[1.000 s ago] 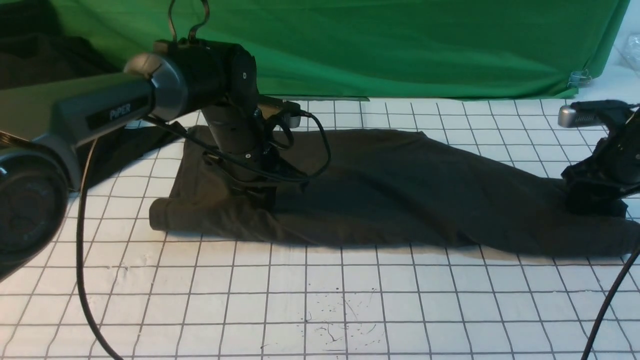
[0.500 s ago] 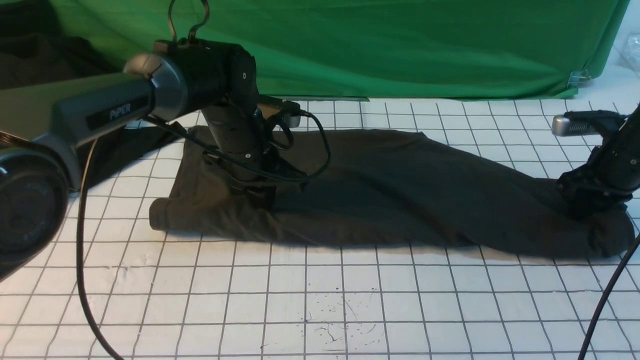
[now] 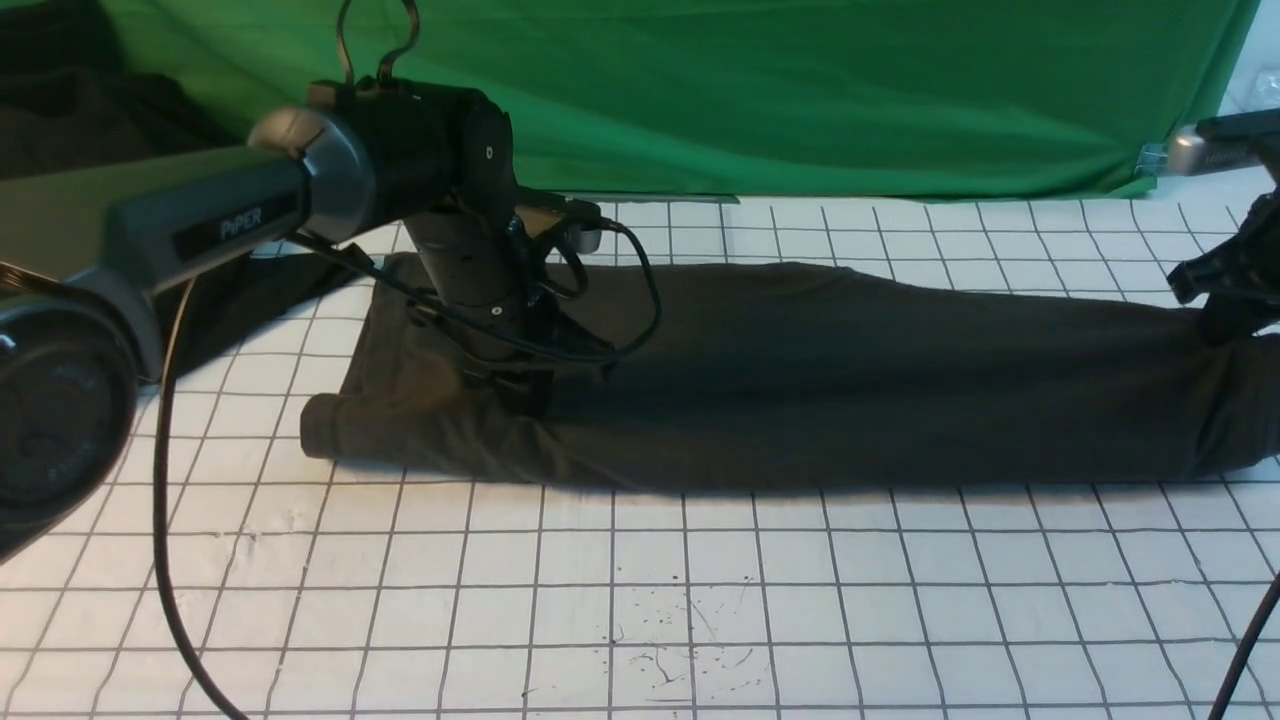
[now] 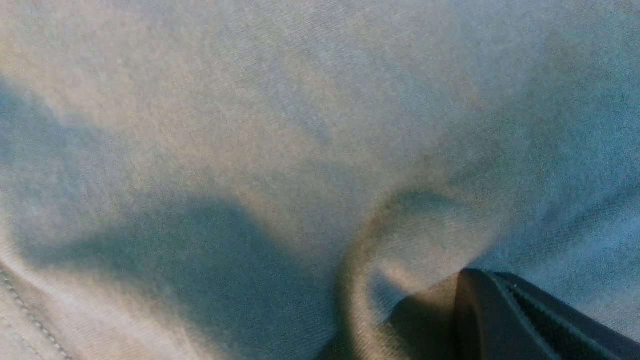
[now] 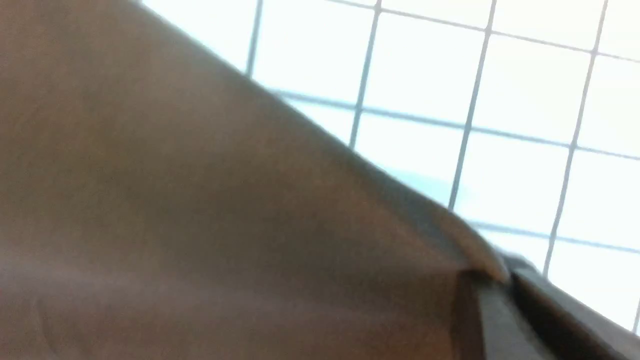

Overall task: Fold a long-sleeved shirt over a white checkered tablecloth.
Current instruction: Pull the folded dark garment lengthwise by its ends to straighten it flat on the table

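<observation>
The long-sleeved shirt (image 3: 800, 370), charcoal-black, lies as a long band across the white checkered tablecloth (image 3: 640, 600); no logo or label shows. My left gripper (image 3: 520, 395) points down into the shirt's left part, shut on a pinched fold of fabric (image 4: 415, 240); in the left wrist view the gripper (image 4: 465, 277) sits at that fold. At the far right my right gripper (image 3: 1228, 318) is shut on the shirt's end and holds it lifted off the cloth. In the right wrist view the gripper (image 5: 492, 275) clamps the fabric's edge (image 5: 250, 200) above the tablecloth (image 5: 525, 75).
A green cloth (image 3: 800, 100) hangs along the back, clipped at its right corner (image 3: 1155, 157). A darker black garment (image 3: 80, 110) lies at the back left. The left arm's cable (image 3: 160, 500) hangs over the tablecloth's left side. Faint scuffs (image 3: 670, 650) mark the near middle.
My right gripper has shut on the shirt's right end and lifted it up and farther right, pulling the shirt straight. The left arm has not moved.
</observation>
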Controlling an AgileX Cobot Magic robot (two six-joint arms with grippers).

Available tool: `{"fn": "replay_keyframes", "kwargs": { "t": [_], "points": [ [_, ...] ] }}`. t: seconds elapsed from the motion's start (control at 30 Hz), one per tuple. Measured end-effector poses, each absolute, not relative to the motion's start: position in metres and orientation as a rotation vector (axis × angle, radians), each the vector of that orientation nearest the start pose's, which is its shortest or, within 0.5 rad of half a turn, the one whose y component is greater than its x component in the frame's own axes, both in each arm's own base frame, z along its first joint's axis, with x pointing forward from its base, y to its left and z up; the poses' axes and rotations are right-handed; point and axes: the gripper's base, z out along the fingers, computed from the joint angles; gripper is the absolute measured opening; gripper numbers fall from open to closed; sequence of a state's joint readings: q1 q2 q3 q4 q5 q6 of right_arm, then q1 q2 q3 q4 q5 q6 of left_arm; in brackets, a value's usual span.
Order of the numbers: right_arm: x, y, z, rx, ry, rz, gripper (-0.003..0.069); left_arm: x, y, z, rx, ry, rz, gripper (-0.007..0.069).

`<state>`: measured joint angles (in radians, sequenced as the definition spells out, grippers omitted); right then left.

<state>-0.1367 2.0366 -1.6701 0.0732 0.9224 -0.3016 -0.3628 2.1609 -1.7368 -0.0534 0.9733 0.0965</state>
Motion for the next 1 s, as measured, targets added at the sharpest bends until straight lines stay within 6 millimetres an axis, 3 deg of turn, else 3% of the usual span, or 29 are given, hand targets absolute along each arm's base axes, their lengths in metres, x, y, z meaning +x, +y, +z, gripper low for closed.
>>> {"fn": "replay_keyframes", "kwargs": {
  "t": [0.17,0.27,0.37,0.47,0.53,0.63,0.67,0.77,0.87,1.0],
  "points": [
    [0.45,-0.058,0.206,-0.175,2.723,-0.05,0.0108,0.426,-0.166,0.186,0.622,2.817,-0.119,-0.0003],
    [0.456,-0.064,0.202,-0.203,2.675,-0.125,0.0251,0.426,-0.166,0.186,0.622,2.817,-0.119,-0.0003],
    [0.457,-0.068,0.208,-0.214,2.668,-0.188,0.0357,0.425,-0.166,0.188,0.622,2.818,-0.119,-0.0003],
    [0.452,-0.072,0.233,-0.11,2.69,-0.222,0.0409,0.424,-0.164,0.195,0.594,2.808,-0.112,-0.0003],
    [0.445,-0.072,0.255,-0.04,2.699,-0.218,0.0375,0.423,-0.163,0.205,0.574,2.787,-0.105,-0.0003],
    [0.429,-0.069,0.278,-0.017,2.751,-0.206,0.0205,0.422,-0.16,0.225,0.555,2.724,-0.095,-0.0003],
    [0.425,-0.068,0.28,-0.017,2.771,-0.195,0.0131,0.422,-0.158,0.23,0.548,2.705,-0.085,-0.0003],
    [0.418,-0.066,0.275,-0.023,2.847,-0.162,0.0034,0.425,-0.151,0.234,0.495,2.694,-0.078,-0.0003],
    [0.412,-0.068,0.259,-0.011,2.912,-0.132,0.0016,0.432,-0.135,0.227,0.427,2.725,-0.066,-0.0003],
    [0.405,-0.077,0.239,0.066,2.953,-0.1,0.0091,0.437,-0.111,0.208,0.344,2.811,-0.041,-0.0003]
  ]
}}
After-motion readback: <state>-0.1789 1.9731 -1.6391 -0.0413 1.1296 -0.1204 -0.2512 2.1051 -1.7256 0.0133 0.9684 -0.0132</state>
